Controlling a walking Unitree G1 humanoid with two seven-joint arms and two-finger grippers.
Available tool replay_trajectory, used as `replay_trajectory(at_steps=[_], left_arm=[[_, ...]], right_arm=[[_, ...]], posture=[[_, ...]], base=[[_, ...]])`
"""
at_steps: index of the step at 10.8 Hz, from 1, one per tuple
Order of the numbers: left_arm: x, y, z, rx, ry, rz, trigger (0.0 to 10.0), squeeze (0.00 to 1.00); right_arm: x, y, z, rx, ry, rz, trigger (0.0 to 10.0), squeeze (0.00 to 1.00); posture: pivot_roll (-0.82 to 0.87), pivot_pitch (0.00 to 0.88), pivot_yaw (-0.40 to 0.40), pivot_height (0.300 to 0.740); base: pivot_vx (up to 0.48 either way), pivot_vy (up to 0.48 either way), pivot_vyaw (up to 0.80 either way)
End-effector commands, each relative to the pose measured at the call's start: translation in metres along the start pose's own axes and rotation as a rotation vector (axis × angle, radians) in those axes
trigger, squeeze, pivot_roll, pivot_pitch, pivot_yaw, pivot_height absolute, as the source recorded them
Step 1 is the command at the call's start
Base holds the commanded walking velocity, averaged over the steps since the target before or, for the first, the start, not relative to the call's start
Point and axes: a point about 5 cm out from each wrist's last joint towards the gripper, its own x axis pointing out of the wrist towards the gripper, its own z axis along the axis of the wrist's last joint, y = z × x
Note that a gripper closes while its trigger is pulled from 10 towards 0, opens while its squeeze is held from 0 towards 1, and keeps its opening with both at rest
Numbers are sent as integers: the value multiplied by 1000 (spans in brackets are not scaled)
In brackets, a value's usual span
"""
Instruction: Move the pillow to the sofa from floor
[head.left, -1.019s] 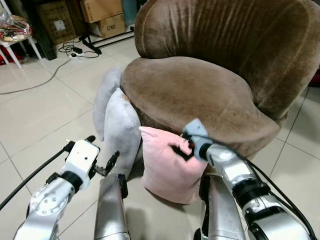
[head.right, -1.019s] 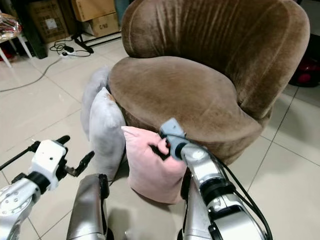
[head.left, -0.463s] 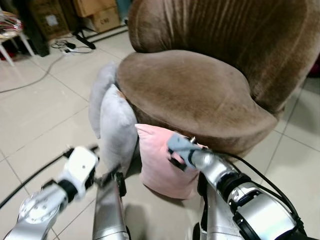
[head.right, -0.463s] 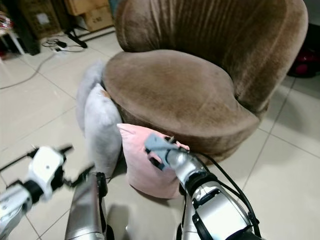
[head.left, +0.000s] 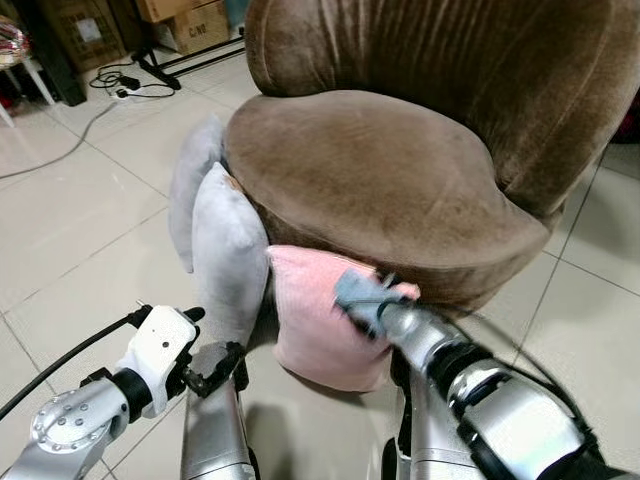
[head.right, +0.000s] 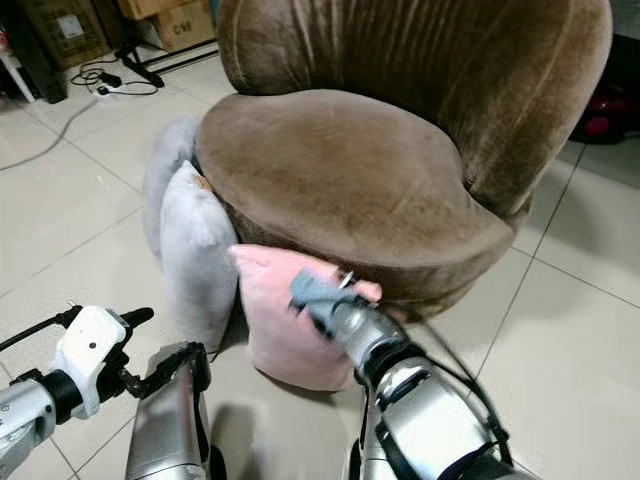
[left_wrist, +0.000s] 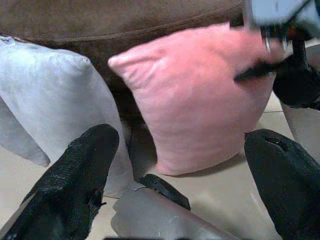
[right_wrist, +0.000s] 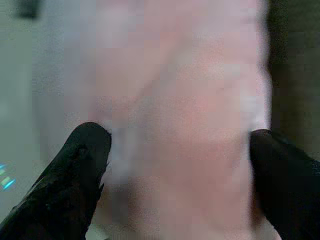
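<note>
A pink pillow (head.left: 312, 325) stands on the tiled floor, leaning against the front of the brown sofa chair (head.left: 380, 170). My right gripper (right_wrist: 180, 145) is open at the pillow's upper right corner, its black fingers (right_wrist: 85, 160) spread on either side of the pink fabric. The same gripper (head.left: 358, 296) shows blurred from above. My left gripper (head.left: 207, 338) is open and low at the left, apart from the pillow and pointing at it. The left wrist view shows the pillow (left_wrist: 200, 100) between its wide fingers (left_wrist: 85, 165).
Two grey pillows (head.left: 230, 250) lean on the sofa's left side, a small gap from the pink one. Cardboard boxes (head.left: 185, 30) and cables (head.left: 120, 85) lie at the back left. My silver legs (head.left: 210, 440) stand just before the pillow. Open tile floor (head.left: 70, 200) stretches to the left.
The camera has dipped and moved closer to the sofa. My right gripper has slid lower onto the pillow's top corner. My left gripper stays low at the left.
</note>
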Motion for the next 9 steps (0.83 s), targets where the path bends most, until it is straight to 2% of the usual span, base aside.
replay_trajectory(at_steps=[1,2,6,9], left_arm=[[-2,-2,1,5,7,-20,10000,0],[-2,-4,1,5,10,-28,10000,0],[-1,-6,2,5,15,-49,10000,0],[3,-7,3,9,12,-42,10000,0]], right_arm=[[1,11,-5,-23,18,57,6431,0],[1,13,-6,-33,24,68,0,0],[1,6,-2,-46,-3,10,0,0],[1,12,-2,-47,-9,27,0,0]], posture=[[40,75,25,441],[40,74,24,441],[38,61,21,441],[37,49,16,441]], base=[[0,0,0],[0,0,0],[0,0,0],[0,0,0]])
